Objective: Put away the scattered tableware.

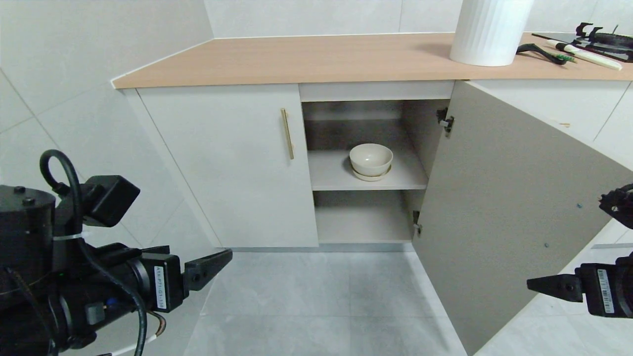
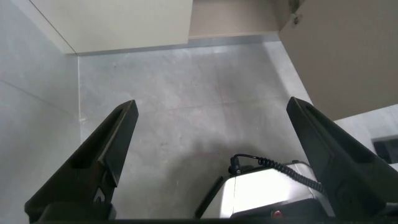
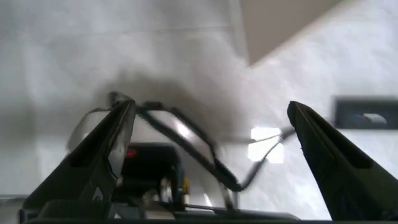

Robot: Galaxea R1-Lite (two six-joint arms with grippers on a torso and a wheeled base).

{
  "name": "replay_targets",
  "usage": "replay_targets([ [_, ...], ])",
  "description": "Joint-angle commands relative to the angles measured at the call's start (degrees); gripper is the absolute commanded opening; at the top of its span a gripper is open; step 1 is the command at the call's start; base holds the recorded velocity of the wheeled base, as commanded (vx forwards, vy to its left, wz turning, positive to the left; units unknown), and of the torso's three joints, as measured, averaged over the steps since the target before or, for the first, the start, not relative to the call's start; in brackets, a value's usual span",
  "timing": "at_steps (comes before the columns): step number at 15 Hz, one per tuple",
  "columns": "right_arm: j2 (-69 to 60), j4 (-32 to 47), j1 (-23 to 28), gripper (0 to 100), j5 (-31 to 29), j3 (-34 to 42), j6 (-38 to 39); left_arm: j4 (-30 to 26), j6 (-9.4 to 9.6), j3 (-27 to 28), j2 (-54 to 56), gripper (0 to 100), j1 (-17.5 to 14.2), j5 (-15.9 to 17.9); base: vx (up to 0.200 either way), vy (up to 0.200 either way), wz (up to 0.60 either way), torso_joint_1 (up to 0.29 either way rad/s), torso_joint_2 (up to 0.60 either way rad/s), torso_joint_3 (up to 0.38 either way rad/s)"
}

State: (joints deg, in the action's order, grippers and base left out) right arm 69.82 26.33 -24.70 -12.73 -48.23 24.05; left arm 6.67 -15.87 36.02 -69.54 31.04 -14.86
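A cream bowl (image 1: 371, 157) sits on a small matching plate (image 1: 368, 176) on the middle shelf (image 1: 331, 173) of an open lower cabinet. My left gripper (image 1: 217, 259) hangs low at the left, well short of the cabinet and over the grey floor. In the left wrist view it (image 2: 211, 106) is open with nothing between its fingers. My right gripper (image 1: 536, 284) is low at the right, on the near side of the swung-out cabinet door (image 1: 504, 207). The right wrist view shows it (image 3: 211, 106) open and empty too.
The left cabinet door (image 1: 227, 163) with its gold handle (image 1: 287, 133) is closed. On the wooden counter (image 1: 321, 59) stand a white ribbed container (image 1: 489, 29) and several utensils (image 1: 573, 49) at the far right. The lower shelf (image 1: 361, 222) is bare. Tiled floor lies in front.
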Motion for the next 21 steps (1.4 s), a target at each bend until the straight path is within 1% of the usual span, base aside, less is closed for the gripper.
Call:
replay_targets([
  [1,0.1,1.9,3.0,100,-1.8,-2.5,-0.1,0.0,-0.04,-0.1,0.0,100,0.0,0.0,0.000,0.000,0.00,0.000,0.00,0.000],
  [3,0.2,2.8,7.3,100,-5.0,-3.6,-2.2,0.0,-0.04,-0.1,-0.1,100,0.0,-0.1,0.000,0.000,0.00,0.000,0.00,0.000],
  [5,-0.6,3.4,11.5,100,-5.6,-4.3,-4.4,0.0,-0.12,-0.1,-0.2,100,0.0,0.0,0.000,0.000,0.00,0.000,0.00,0.000],
  [8,-1.9,7.4,17.6,100,-7.6,-6.9,-7.9,0.0,-0.12,-0.1,-0.2,100,0.0,0.0,0.000,0.000,0.00,0.000,0.00,0.000],
  [11,-1.6,6.9,25.4,100,-7.9,-7.1,-12.5,0.0,-0.21,-0.1,-0.3,100,0.0,0.0,0.000,0.000,0.00,0.000,0.00,0.000],
  [12,-1.4,6.5,26.2,100,-7.9,-7.1,-12.6,0.0,-0.21,-0.1,-0.3,100,0.0,0.0,0.000,0.000,0.00,0.000,0.00,0.000],
  [14,-0.8,4.3,28.0,100,-7.9,-7.0,-12.8,0.0,-0.30,-0.1,-0.3,100,0.0,0.1,0.000,0.000,0.00,0.000,0.00,0.000],
  [15,0.2,2.3,29.4,100,-7.7,-7.0,-12.7,0.0,-0.30,-0.1,-0.3,100,0.0,0.1,0.000,0.000,0.00,0.000,0.00,0.000],
  [16,1.2,0.0,29.9,100,-7.2,-6.8,-12.5,0.0,-0.30,0.0,-0.3,100,0.0,0.1,0.000,0.000,0.00,0.000,0.00,0.000],
  [19,5.9,-8.0,32.7,100,-6.1,-4.7,-11.7,0.3,-0.39,-0.1,-0.2,100,0.0,0.2,0.000,0.000,0.00,0.000,0.00,0.000],
  [20,8.3,-11.8,33.7,100,-5.6,-3.9,-10.3,0.3,-0.48,-0.1,-0.2,100,-0.1,0.2,0.000,0.000,0.00,0.000,0.00,0.000],
  [21,9.5,-14.0,33.8,100,-4.2,-3.3,-9.5,0.3,-0.48,-0.1,-0.2,100,-0.1,0.2,0.000,0.000,0.00,0.000,0.00,0.000],
])
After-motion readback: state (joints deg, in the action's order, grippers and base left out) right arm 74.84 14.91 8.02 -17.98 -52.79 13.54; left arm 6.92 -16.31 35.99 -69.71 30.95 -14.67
